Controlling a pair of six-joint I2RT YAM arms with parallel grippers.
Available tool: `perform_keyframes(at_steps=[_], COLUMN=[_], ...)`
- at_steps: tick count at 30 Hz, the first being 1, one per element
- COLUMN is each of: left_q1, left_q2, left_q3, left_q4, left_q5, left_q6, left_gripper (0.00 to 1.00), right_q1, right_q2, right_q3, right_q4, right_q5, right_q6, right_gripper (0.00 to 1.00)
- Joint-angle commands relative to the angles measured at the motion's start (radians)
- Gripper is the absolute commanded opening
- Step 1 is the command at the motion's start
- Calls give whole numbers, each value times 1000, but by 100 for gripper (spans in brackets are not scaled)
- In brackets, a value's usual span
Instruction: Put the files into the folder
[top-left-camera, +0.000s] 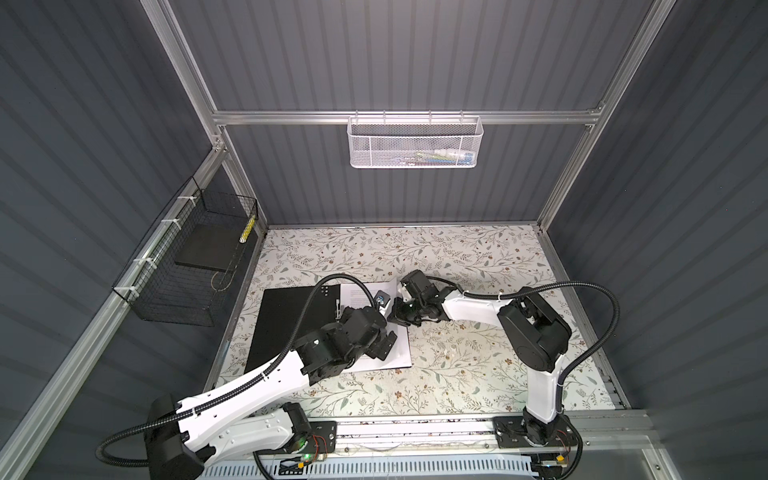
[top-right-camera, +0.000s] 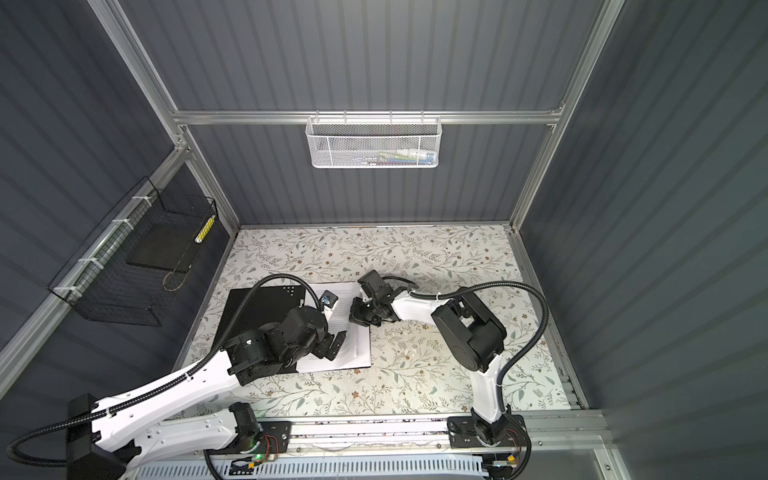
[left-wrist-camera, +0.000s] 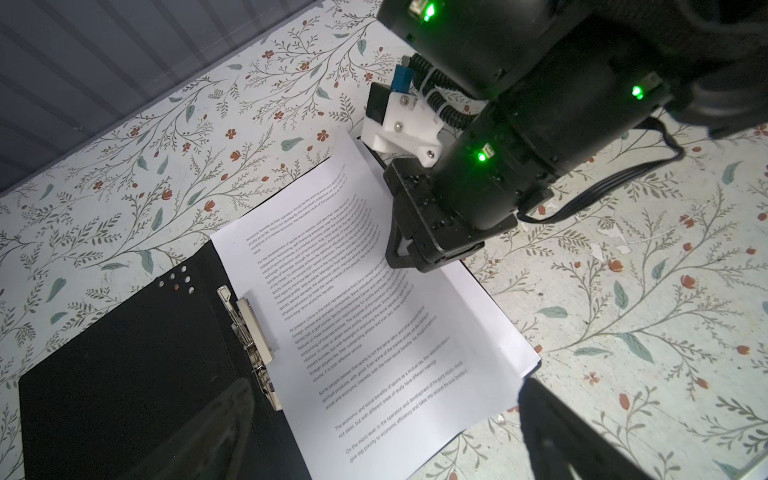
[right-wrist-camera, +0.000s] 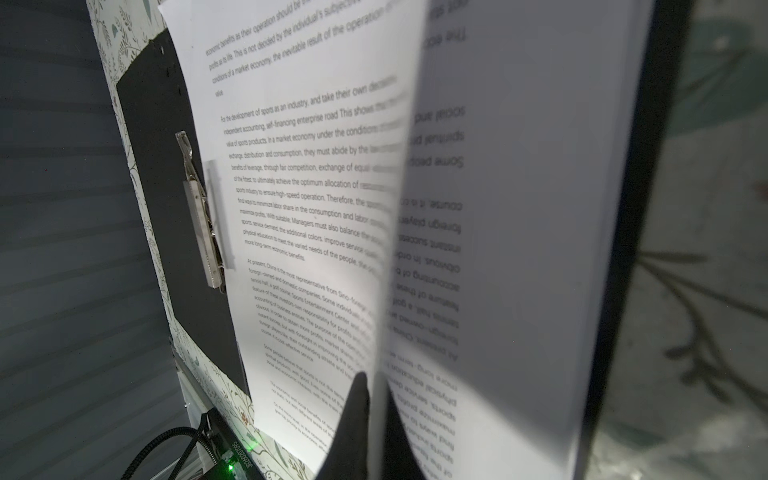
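Observation:
The black folder lies open on the table, its metal clip at the spine. The files are stacked on its right half, printed side up. My right gripper is shut on the far-right edge of the top sheet, which curls up off the stack. My left gripper hovers open over the near part of the files, touching nothing.
A black wire basket on the left wall holds a dark grey slab. A white mesh basket hangs on the back wall. The floral table stretches behind and to the right of the folder.

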Motion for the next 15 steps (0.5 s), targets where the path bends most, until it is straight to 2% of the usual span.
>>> perform_keyframes(at_steps=[1,9,15], left_q1=[10,14,23], left_q2=[3,9,16], left_q3=[23,26,28], left_q4=[-20,-22,-24], left_q5=[12,20,30], left_q6=[-1,-3,-10], left_gripper=[100,100,100], right_q1=[7,7,7], right_q2=[11,6,-23], right_q3=[19,22,22], right_q4=[-6,-10,-46], right_q5=[-5,-3,31], right_q6=[-7,-8,-30], right_gripper=[12,20,43])
